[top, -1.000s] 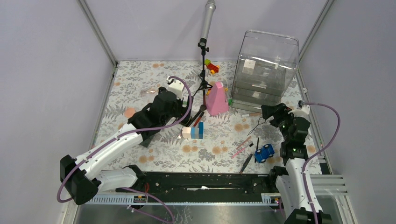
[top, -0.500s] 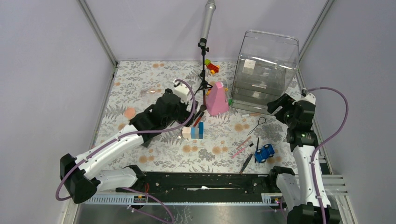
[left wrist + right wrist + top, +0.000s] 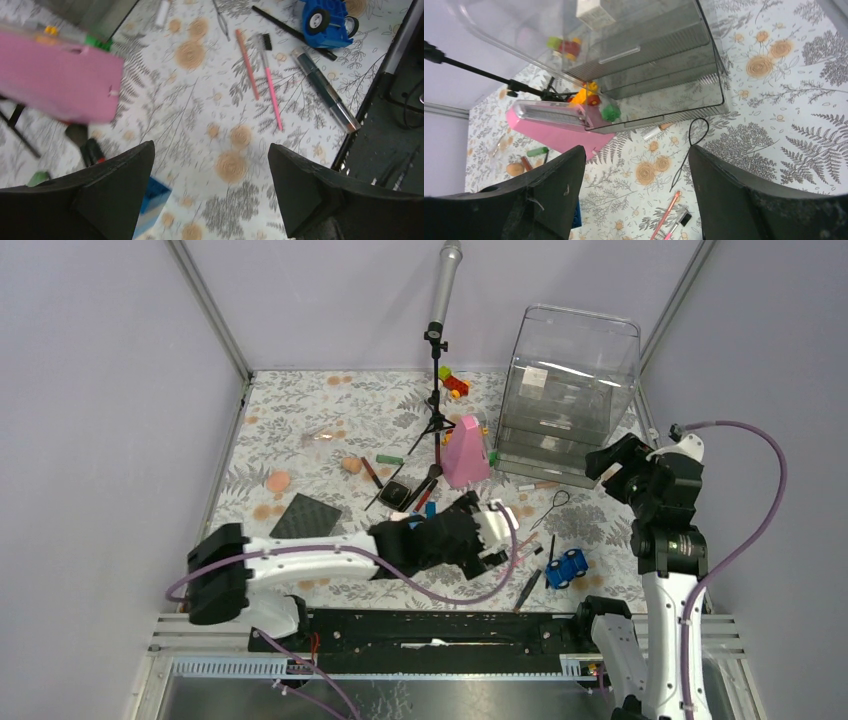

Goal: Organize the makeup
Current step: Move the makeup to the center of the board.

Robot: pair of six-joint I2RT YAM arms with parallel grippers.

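Observation:
The makeup lies scattered on the floral mat. Left of the pink cone [image 3: 464,452] lie a peach sponge [image 3: 278,481], a flat dark square [image 3: 305,515], a green tube [image 3: 390,458] and a black compact [image 3: 397,493]. My left gripper [image 3: 505,537] hovers open and empty [image 3: 211,150] above bare mat, near a pink pencil [image 3: 247,62], a pink-handled brush [image 3: 272,90] and a dark pen [image 3: 325,90]. My right gripper [image 3: 607,462] hangs open and empty [image 3: 636,150], high up beside the clear organizer [image 3: 649,60]. Under it are a black loop tool [image 3: 689,150] and a pink pencil [image 3: 664,215].
A blue toy car [image 3: 327,20] sits by the pens at the front right. Coloured blocks [image 3: 152,200] stand beside the left gripper. A microphone stand [image 3: 436,390] rises behind the pink cone. More toy blocks [image 3: 453,382] lie at the back.
My left arm has swung from the back middle to the front, right of centre, uncovering a sponge, the compact and the dark square. My right gripper has risen and drawn back to the right.

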